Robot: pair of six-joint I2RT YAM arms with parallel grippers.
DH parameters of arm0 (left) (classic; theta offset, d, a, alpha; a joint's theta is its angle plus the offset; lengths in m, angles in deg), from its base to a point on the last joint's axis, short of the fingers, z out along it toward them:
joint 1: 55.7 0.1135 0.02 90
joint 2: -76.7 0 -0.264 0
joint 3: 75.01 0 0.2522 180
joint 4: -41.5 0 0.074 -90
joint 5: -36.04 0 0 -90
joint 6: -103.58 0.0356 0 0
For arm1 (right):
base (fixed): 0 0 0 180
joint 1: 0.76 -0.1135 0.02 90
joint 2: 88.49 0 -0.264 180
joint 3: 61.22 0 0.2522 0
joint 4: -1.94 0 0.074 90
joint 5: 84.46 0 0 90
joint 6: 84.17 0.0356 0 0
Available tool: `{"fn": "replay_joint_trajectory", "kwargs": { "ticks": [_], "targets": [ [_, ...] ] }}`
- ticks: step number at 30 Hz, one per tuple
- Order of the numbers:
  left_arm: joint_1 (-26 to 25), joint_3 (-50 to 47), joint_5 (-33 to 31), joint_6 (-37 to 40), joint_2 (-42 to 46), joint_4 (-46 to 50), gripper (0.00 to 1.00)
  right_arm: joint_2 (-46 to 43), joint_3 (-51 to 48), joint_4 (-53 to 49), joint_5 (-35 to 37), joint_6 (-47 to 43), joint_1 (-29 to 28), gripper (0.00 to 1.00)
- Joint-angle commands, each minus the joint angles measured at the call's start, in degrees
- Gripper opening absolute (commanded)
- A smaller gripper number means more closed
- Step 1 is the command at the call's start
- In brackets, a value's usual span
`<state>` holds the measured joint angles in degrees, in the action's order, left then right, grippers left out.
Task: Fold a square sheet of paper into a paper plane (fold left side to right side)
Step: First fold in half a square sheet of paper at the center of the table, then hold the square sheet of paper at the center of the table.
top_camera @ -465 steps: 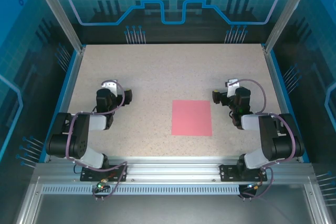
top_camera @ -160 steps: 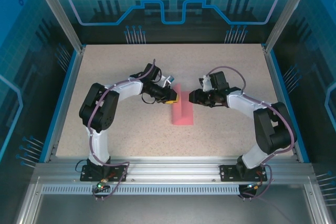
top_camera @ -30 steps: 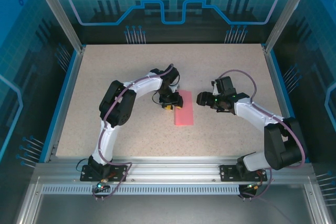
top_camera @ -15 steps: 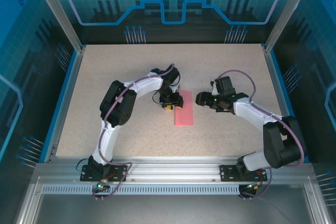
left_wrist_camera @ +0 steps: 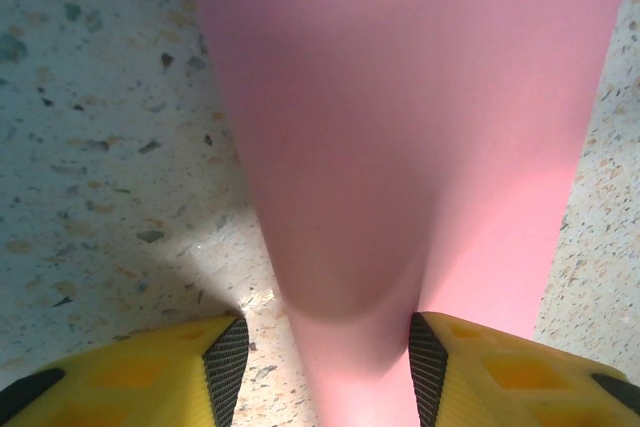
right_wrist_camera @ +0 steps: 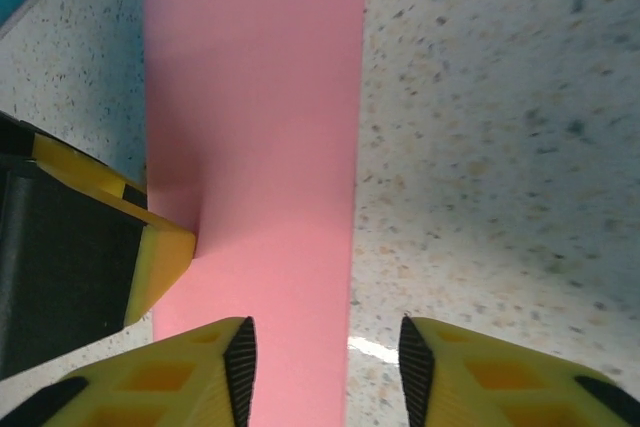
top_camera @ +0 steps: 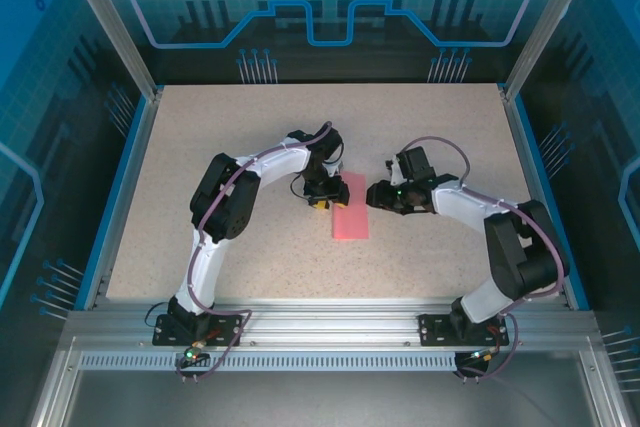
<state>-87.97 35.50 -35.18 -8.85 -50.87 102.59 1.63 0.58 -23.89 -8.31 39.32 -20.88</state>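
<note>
The pink sheet of paper (top_camera: pixel 350 219) lies near the middle of the table (top_camera: pixel 220 257), folded into a narrow strip that runs near to far. On the far half of its left edge, the left gripper (top_camera: pixel 321 199) straddles the raised fold. Its yellow fingers stand apart, with one pad against the paper and bare table showing beside the other. Opposite it, the right gripper (top_camera: pixel 374 197) sits at the strip's right edge. Its jaws are also parted, with that edge between them and nothing clamped.
</note>
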Motion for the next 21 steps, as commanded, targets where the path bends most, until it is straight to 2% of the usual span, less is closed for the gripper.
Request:
{"fn": "replay_joint_trajectory", "kwargs": {
  "ticks": [1, 21],
  "targets": [
    [-3.3, -1.1, 1.5, 0.0, -5.7, -3.4, 0.51, 1.9, 2.0, 0.7, -2.4, 0.1, -1.5, 0.43],
    [-3.2, -0.9, 1.8, -1.6, -6.4, -3.8, 0.51, 0.5, 2.0, -0.8, 1.0, 0.7, -1.8, 0.42]
  ]
}}
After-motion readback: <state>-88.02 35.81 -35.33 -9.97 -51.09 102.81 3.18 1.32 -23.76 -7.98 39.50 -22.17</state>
